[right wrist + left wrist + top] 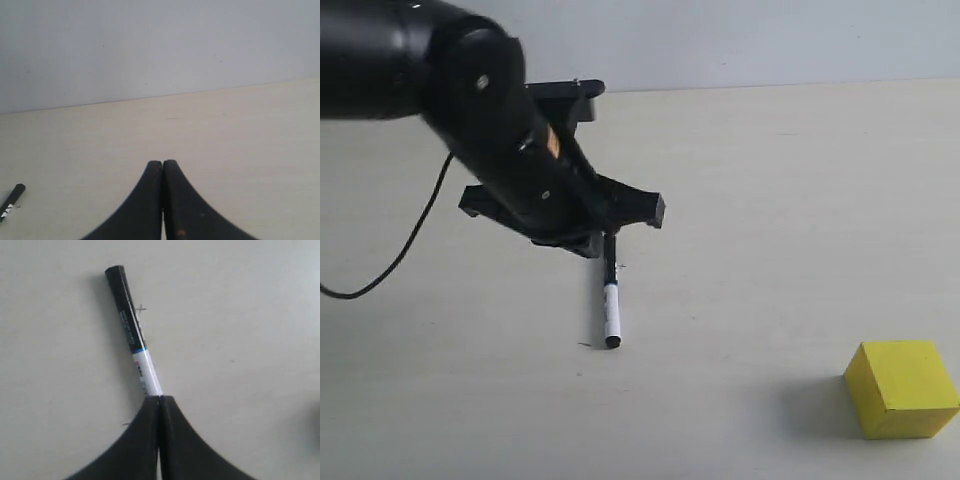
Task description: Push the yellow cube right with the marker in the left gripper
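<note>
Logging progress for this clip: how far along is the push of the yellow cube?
Done: the left tool is shut above the marker, which lies flat on the table. In hand: the approach, with the marker well left of the cube, bare table between. Left: reaching the cube's left face and pushing it right.

Marker (pixel 134 332) in all three views
</note>
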### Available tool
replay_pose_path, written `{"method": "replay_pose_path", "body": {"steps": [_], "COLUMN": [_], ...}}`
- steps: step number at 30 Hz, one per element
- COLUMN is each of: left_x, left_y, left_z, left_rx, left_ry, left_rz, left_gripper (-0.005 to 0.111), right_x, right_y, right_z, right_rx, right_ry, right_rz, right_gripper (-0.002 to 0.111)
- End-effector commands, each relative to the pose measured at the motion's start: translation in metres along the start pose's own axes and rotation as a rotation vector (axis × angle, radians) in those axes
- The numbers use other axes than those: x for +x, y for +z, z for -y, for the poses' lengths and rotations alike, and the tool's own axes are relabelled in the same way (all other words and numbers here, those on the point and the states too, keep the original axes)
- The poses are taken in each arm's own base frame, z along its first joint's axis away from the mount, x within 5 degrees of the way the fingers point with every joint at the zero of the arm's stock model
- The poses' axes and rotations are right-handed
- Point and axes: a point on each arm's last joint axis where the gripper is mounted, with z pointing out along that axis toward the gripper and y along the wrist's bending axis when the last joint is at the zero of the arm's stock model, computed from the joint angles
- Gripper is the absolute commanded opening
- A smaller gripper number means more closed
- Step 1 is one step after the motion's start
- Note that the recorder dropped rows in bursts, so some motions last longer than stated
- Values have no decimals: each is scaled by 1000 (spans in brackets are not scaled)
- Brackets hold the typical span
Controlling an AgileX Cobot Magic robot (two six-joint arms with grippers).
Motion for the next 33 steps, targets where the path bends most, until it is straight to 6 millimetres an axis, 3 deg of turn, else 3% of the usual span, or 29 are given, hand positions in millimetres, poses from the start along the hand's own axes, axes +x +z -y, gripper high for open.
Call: {"method": "replay_pose_path", "body": {"steps": [1,5,8,13,18,28,33], "left_x": [73,132,170,209,219,219,216], "left_y": [-34,-58,-64,-65,-71,-82,-95], "left_z": [-15,-40,-66,-93,-100,-106,-128], "left_rx": [190,380,426,451,461,432,318], "left_ry": [125,170,176,181,182,232,42], "left_rz": [347,616,698,748,770,881,1029], "left_gripper": [0,0,0,0,0,0,0], "right_x": [1,1,1,1,1,1,1], "right_y": [0,0,0,0,0,0,0], "right_z": [0,0,0,0,0,0,0], "right_rx": [4,4,4,4,4,4,4], "right_ry": [-6,-6,-6,-6,-6,-6,-6], "right_rz": [6,6,6,6,6,6,6], "right_gripper": [0,0,0,0,0,0,0]}}
